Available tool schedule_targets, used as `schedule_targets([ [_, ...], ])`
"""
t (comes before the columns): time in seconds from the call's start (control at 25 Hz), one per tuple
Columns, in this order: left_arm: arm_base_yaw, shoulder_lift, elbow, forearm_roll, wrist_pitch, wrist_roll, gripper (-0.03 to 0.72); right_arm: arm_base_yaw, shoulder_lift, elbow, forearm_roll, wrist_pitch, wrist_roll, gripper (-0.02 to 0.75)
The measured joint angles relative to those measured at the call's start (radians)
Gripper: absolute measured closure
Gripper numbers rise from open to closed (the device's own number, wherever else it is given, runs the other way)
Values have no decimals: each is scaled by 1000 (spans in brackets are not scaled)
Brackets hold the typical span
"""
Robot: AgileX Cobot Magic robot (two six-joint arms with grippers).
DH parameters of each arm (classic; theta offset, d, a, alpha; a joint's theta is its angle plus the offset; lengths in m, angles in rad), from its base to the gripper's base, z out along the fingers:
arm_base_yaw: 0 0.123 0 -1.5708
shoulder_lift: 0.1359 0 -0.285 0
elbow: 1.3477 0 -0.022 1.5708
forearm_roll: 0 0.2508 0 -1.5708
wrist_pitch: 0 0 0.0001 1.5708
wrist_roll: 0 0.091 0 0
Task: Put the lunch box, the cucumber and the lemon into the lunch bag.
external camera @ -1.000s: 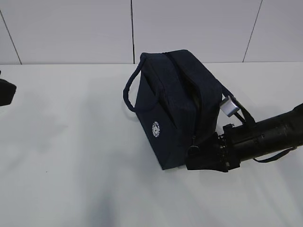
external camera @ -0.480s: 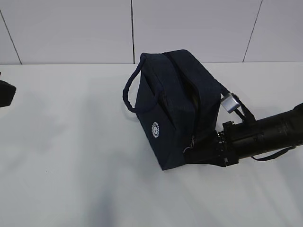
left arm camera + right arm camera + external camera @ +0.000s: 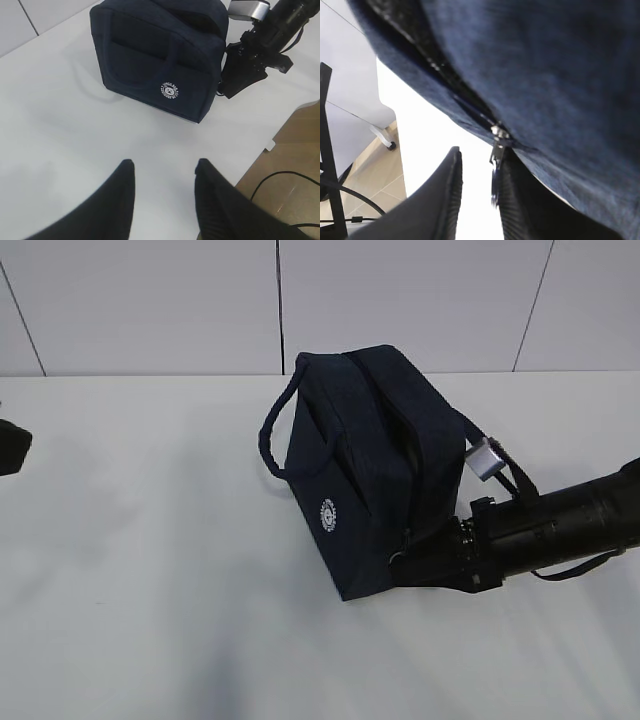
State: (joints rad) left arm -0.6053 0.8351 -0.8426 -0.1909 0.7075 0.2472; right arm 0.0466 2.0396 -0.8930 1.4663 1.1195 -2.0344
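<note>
The right pincer (image 3: 477, 200) sits at the lower front corner of the lunch bag (image 3: 370, 470), its fingers (image 3: 445, 200) on either side of the silver zipper pull (image 3: 496, 150); a gap shows, and whether they actually pinch it cannot be told. The left pincer (image 3: 162, 187) hangs released and empty above the white bench (image 3: 150, 590), well apart from the bag. The bag stands on the bench, tilted, its round white logo (image 3: 328, 513) facing forward.
</note>
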Motion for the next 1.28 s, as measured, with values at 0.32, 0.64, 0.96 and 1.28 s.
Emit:
schedule_targets([
  [0.32, 0, 0, 0, 0, 2, 0, 397, 0, 0, 0, 0, -5, 0, 545],
  [0.64, 0, 0, 0, 0, 2, 0, 397, 0, 0, 0, -30, -25, 0, 652],
  [0.96, 0, 0, 0, 0, 2, 0, 397, 0, 0, 0, -30, -30, 0, 729],
  [1.28, 0, 0, 0, 0, 2, 0, 397, 0, 0, 0, -20, -32, 3, 731],
])
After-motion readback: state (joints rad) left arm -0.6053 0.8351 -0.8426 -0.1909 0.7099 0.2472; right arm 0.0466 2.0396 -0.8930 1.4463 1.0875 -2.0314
